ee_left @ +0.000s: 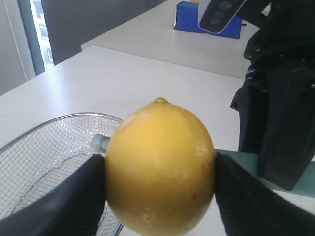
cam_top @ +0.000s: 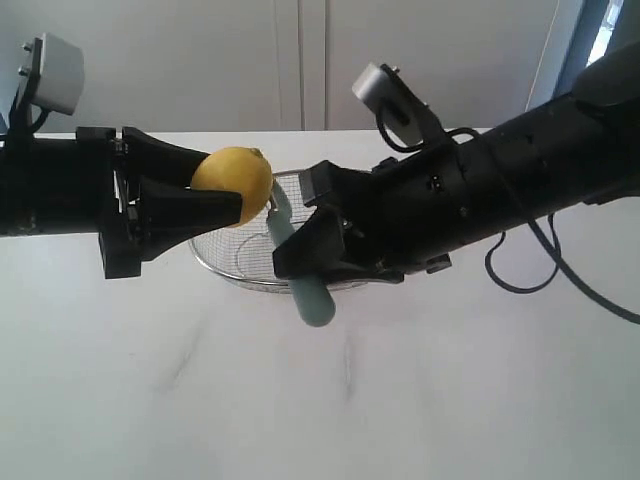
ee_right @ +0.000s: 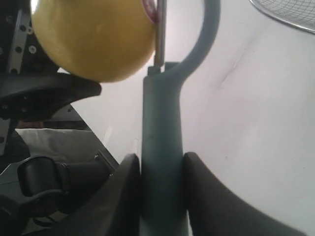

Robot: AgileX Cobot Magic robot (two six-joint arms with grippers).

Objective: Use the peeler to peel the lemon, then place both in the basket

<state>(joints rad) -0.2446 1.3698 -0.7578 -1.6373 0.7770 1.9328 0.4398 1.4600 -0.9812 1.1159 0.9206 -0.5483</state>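
Left gripper (cam_top: pixel 230 190) clamps the yellow oval lemon (cam_top: pixel 235 172) beside the silver wire-mesh basket (cam_top: pixel 218 264). Right gripper (cam_top: pixel 306 226) grips the teal-handled peeler (cam_top: pixel 313 296), blade seemingly touching the lemon.

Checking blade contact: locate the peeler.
Exterior view, centre: the peeler is clamped in the right gripper, blade against the lemon, in front of the basket.

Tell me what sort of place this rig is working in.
Probably an office or lab room, not a kitchen: a bare white table, plain pale wall panels behind it, and a second table carrying a blue box near a window.
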